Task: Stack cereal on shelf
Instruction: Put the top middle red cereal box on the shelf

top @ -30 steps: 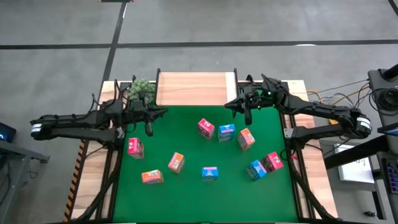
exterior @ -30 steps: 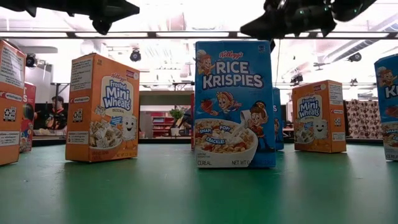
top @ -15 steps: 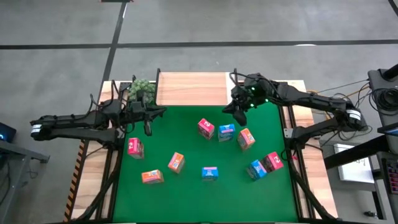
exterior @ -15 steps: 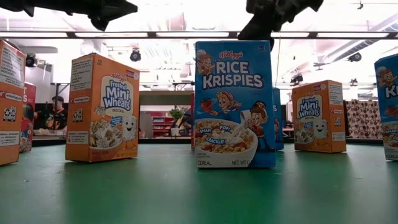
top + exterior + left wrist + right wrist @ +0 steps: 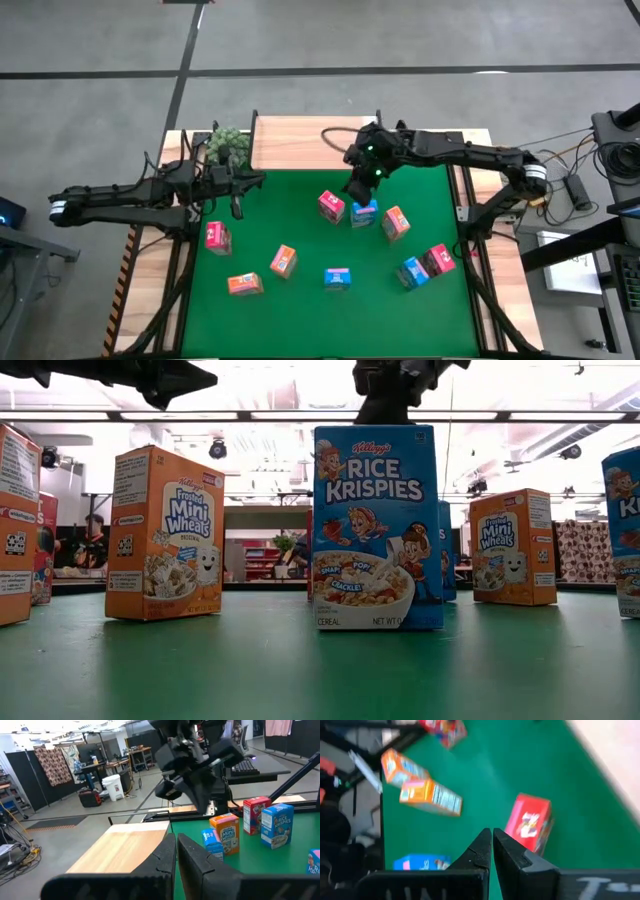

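Right gripper [image 5: 357, 190]: I see it has moved since a second ago, from the mat's back right corner toward the middle. Now it hangs above the mat, just beside the pink-red box at its 1 o'clock. The jaws are closed and hold nothing.
Right arm: it now reaches across the back edge of the green mat [image 5: 300, 225], as it did before.
Left gripper [image 5: 262, 179]: I see no change. It waits at the mat's back left corner, jaws closed and empty.
Pink-red box [image 5: 331, 206]: it stands near the mat's centre and was not moved. In the right wrist view the same box [image 5: 529, 823] lies just ahead of the closed fingers [image 5: 481, 851].
Other cereal: a blue box [image 5: 364, 212] and an orange box [image 5: 396, 222] stand at 3 o'clock from the pink-red box. The rest is scattered toward the front of the mat, in the same places as before. I count nine boxes, all on the mat.
Low view: the Rice Krispies box [image 5: 378, 526] stands upright in the middle. The dark gripper above it now shows more to the left.
Shelf [image 5: 312, 142]: the light wood board is at the mat's 12 o'clock, with no box on it.
Plant [image 5: 229, 143]: it sits at the shelf's 9 o'clock, unchanged.
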Tool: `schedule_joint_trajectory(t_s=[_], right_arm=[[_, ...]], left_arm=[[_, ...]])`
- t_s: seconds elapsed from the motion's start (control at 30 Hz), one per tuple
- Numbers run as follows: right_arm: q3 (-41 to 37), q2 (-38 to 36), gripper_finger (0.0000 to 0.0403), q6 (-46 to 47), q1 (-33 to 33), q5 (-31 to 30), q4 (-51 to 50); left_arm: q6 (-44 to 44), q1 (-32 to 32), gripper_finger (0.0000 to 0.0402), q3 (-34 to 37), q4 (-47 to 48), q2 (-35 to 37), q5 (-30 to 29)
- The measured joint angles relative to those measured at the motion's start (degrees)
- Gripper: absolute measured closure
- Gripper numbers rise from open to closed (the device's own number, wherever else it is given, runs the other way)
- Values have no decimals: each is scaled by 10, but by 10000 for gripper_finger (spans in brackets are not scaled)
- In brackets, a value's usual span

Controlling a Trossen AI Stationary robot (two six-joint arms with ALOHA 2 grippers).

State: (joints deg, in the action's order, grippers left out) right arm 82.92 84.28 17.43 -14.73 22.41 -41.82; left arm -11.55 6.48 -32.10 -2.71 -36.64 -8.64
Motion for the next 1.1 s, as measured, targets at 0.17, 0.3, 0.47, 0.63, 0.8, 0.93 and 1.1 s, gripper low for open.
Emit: schedule_joint_trajectory(t_s=[0.17,0.3,0.47,0.63,0.8,0.93,1.1], right_arm=[[43,32,394,-22,21,0,-118],[43,47,394,-3,21,-5,-123],[43,72,394,-18,21,-6,-112],[43,106,394,42,21,2,-61],[65,134,394,55,28,10,15],[115,151,394,40,52,-78,-20],[197,167,394,46,75,-231,-121]], left_arm=[[0,0,402,0,3,0,0],[0,0,402,0,3,0,0],[-4,0,402,0,2,0,0],[-13,0,402,0,-5,0,1],[-14,0,402,0,-12,0,1],[-19,0,402,0,-14,-1,1],[-27,0,402,0,-14,-3,1]])
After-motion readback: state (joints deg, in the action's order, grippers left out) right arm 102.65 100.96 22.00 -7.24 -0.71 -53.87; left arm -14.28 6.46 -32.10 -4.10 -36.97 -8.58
